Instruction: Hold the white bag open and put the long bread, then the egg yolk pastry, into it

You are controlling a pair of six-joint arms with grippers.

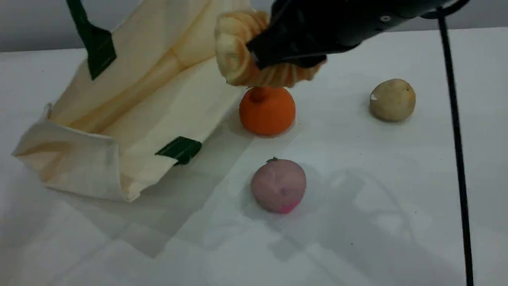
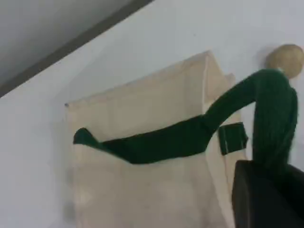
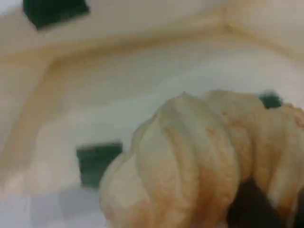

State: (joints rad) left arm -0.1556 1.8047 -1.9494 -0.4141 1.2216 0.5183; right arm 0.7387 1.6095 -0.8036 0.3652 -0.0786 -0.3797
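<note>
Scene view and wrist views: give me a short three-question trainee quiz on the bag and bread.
1. True or false: the long bread lies inside the white bag.
2. The left gripper grips: A pink ball, B green strap handle, C egg yolk pastry?
3. How many round items lie on the table outside the bag?
Key: 1 false, the right gripper holds it. 2 B. 3 three: orange fruit, pink ball, egg yolk pastry.

Table (image 1: 377,238), white, smooth, faintly glossy, bearing soft overlapping shadows; wall (image 1: 31,24) behind, plain grey; lighting soft and diffuse.
</note>
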